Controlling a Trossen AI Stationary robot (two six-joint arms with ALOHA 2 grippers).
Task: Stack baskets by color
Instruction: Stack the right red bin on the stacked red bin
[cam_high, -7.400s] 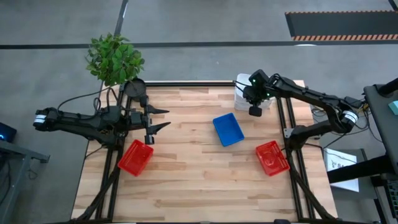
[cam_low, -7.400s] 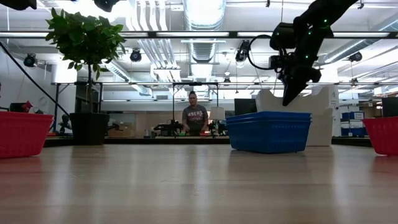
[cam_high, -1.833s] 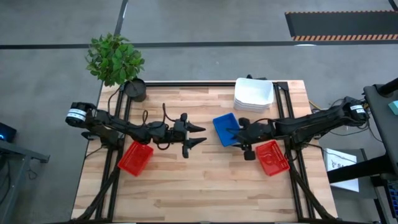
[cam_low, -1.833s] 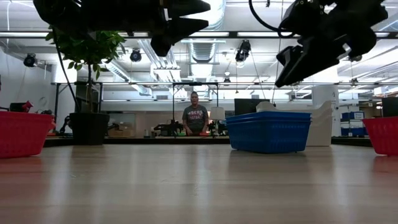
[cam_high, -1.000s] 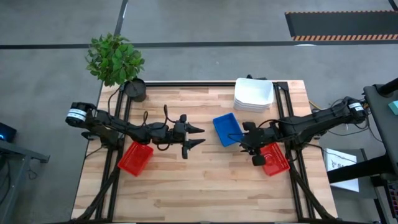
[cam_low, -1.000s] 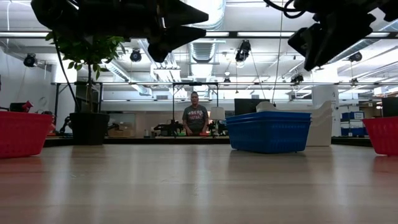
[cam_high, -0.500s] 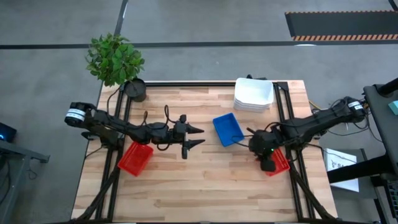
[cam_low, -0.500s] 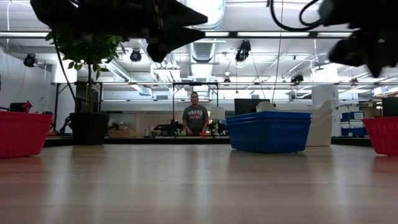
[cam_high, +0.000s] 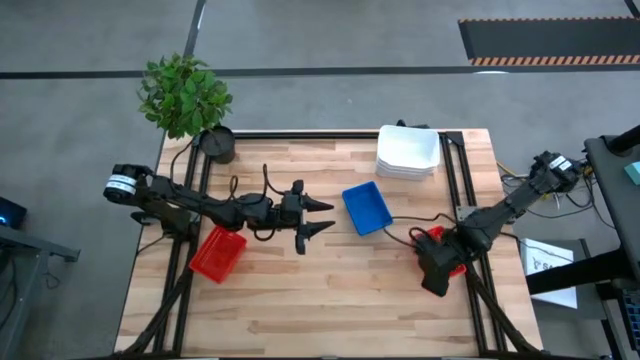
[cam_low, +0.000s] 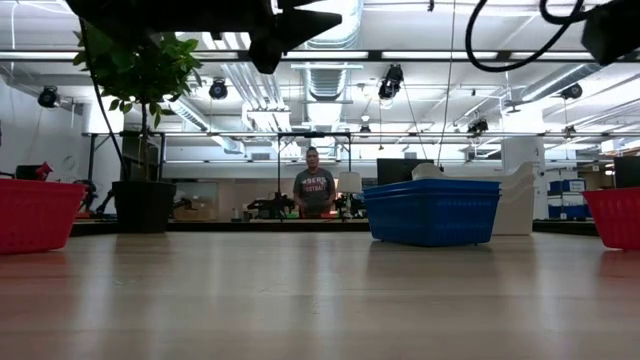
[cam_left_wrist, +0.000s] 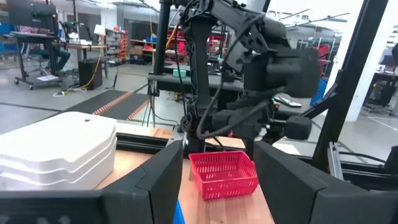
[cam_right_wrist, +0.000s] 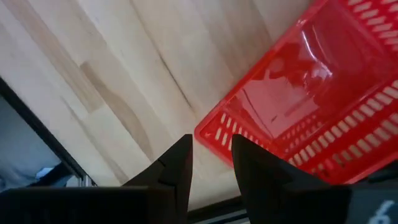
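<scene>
Grey concrete floor (cam_high: 330, 40) all around the wooden bench (cam_high: 320, 290), crossed by a dark line. Striped hazard mat (cam_high: 550, 40) at the far right. Leafy potted plant (cam_high: 185, 95) at the bench's far left corner. Beyond: open workshop, exposed ceiling ducts (cam_low: 325, 70), hanging lamps (cam_low: 220, 90), a person (cam_low: 314, 185) standing at what may be a desk.

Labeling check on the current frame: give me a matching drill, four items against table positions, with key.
Items:
1. stack of white plastic trays
2. blue plastic basket
3. dark round plant pot
4. right hand

Places:
A. far left corner
B. over the right-side red plastic basket
C. far right corner
D. table middle

Pairs: 1-C, 2-D, 3-A, 4-B
</scene>
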